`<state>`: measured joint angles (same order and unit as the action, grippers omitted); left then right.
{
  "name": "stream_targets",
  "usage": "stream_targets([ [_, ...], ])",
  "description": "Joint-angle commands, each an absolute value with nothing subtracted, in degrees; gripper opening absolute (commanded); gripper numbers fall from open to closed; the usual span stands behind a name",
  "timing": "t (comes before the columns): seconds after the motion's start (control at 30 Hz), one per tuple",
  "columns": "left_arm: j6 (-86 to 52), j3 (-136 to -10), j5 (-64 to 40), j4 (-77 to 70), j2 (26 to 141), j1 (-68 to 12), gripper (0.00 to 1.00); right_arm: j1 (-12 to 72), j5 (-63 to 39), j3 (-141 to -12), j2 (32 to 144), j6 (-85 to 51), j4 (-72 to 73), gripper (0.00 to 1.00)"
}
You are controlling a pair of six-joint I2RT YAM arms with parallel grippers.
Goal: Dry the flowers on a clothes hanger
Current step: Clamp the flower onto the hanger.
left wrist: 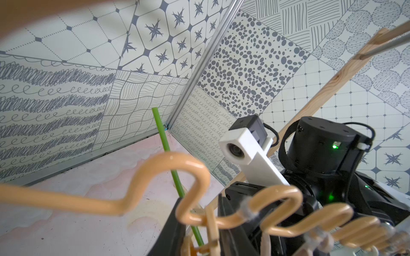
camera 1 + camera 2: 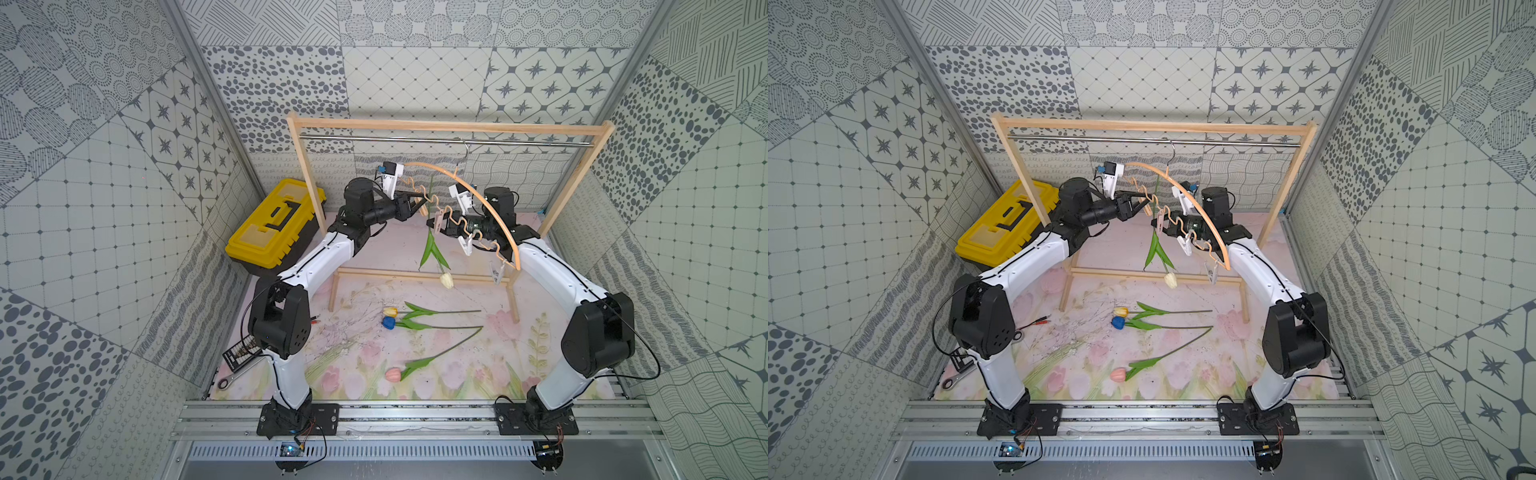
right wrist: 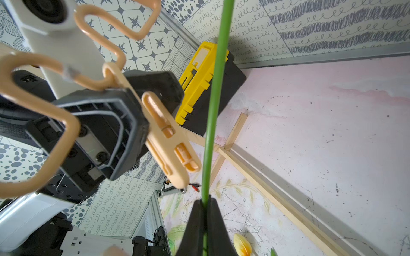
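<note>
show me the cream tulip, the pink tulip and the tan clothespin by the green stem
cream tulip [image 2: 446, 280], in a top view, on its hanging head
pink tulip [image 2: 392, 374], in a top view, on its head
tan clothespin [image 3: 164, 141], in the right wrist view, on its flat side

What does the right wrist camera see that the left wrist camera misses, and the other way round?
Only the right wrist view: the right gripper shut on the green stem, plus the yellow toolbox. Only the left wrist view: the frame's metal rod and the right arm's wrist camera. Both: the stem, the hanger's wavy bar, and the left gripper closed on a clothespin.
</note>
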<state>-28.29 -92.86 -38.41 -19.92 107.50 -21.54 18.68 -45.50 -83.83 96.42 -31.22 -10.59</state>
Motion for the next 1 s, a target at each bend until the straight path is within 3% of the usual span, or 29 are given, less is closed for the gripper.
stream_targets([
  [0.0, -27.94, -92.64, -39.55, -22.67, 106.45, -21.51, 0.24, 19.05, -46.2, -84.61, 96.79, -30.35, -9.06, 0.0],
  [0.97, -28.61, -92.08, -39.11, -23.97, 106.57, -21.75, 0.24, 21.02, -46.75, -78.15, 92.29, -35.39, 3.71, 0.0],
])
